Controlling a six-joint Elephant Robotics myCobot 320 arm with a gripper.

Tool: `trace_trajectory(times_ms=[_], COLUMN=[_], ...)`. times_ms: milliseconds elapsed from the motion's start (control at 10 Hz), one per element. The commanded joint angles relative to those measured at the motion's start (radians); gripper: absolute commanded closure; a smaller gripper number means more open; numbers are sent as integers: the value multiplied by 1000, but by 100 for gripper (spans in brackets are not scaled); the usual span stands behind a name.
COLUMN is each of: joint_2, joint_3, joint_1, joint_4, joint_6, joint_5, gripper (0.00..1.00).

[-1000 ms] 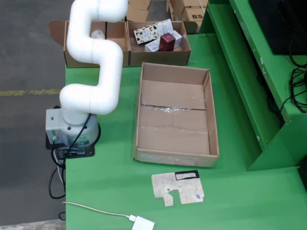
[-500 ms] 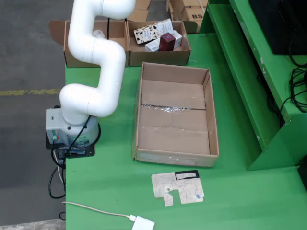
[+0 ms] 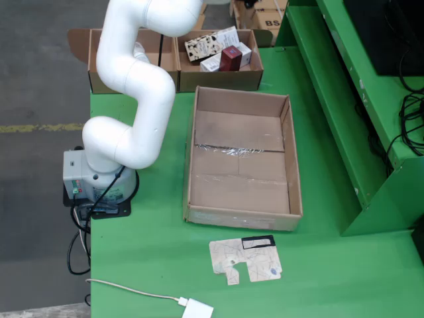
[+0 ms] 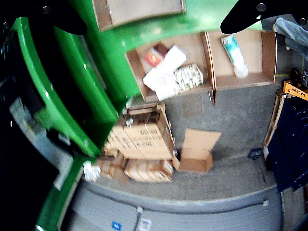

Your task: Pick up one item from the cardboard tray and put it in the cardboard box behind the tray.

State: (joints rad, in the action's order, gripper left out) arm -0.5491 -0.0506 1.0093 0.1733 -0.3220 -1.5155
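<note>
The cardboard tray lies in the middle of the green table, and I see nothing in it. Behind it stand two cardboard boxes. The right box holds a spotted carton, a dark red carton and white cartons. The left box is partly hidden by my white arm. In the fixed view the gripper is beyond the top edge. The wrist view shows my gripper open, its black fingers wide apart with nothing between them, high over the box of cartons and a box with a white tube.
A flat cardboard scrap and a white cable with adapter lie near the table's front. A green shelf frame runs along the right. Brown cartons are stacked on the floor beyond the table.
The arm's upper links have swung to the right in the fixed view. The tray and the boxes have not moved.
</note>
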Motion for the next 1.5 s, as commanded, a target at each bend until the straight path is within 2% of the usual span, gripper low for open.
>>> trace_trajectory(times_ms=[0, 300, 600, 700, 1000, 1200, 1300, 1400], joint_2=[381, 576, 774, 803, 824, 709, 581, 581], joint_3=[-573, -841, -1176, -1223, -1320, -1216, -1087, -1087], joint_1=[-89, -151, -272, -317, -408, -605, -733, -733], joint_4=[406, 302, 129, 106, 18, 30, 59, 59], joint_6=[-15, 15, -27, -46, -76, -210, -309, -309], joint_5=[-15, -19, -85, -90, -112, -172, -215, -215], gripper=[0, 0, 0, 0, 0, 0, 0, 0])
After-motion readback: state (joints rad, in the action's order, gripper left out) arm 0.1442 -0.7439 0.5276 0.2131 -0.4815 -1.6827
